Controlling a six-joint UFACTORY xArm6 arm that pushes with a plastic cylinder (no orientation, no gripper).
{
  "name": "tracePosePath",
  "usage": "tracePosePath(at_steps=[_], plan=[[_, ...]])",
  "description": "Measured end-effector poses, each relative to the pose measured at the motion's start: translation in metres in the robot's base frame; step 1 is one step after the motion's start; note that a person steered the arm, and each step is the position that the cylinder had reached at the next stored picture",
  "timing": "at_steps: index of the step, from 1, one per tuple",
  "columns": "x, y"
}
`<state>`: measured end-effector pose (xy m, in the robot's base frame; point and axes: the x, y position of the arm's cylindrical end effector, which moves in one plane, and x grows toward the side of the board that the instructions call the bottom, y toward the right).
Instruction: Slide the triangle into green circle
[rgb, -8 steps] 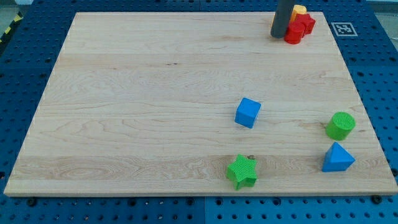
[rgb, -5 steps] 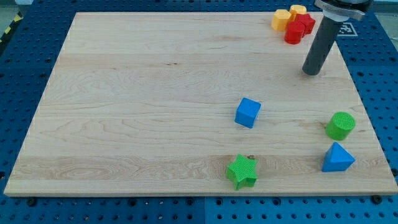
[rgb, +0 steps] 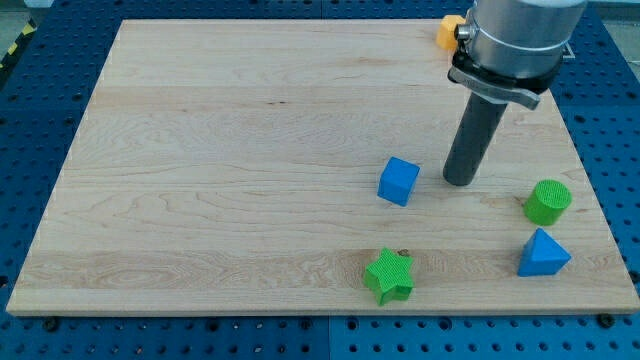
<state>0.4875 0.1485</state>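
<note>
The blue triangle (rgb: 543, 254) lies near the view's bottom right corner of the wooden board (rgb: 200, 170). The green circle (rgb: 547, 201) stands just above it, a small gap between them. My tip (rgb: 458, 182) rests on the board to the right of the blue cube (rgb: 398, 181), left of the green circle and up-left of the triangle, touching none of them.
A green star (rgb: 389, 276) lies near the bottom edge, left of the triangle. A yellow block (rgb: 449, 31) shows at the top right, partly hidden behind the arm; the red blocks there are hidden.
My tip has moved from the top right corner, by the red and yellow blocks, down and left to beside the blue cube. No block has moved.
</note>
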Motion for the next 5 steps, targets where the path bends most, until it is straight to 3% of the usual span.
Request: tracePosePath(at_steps=[5], plan=[[0.09, 0.0]])
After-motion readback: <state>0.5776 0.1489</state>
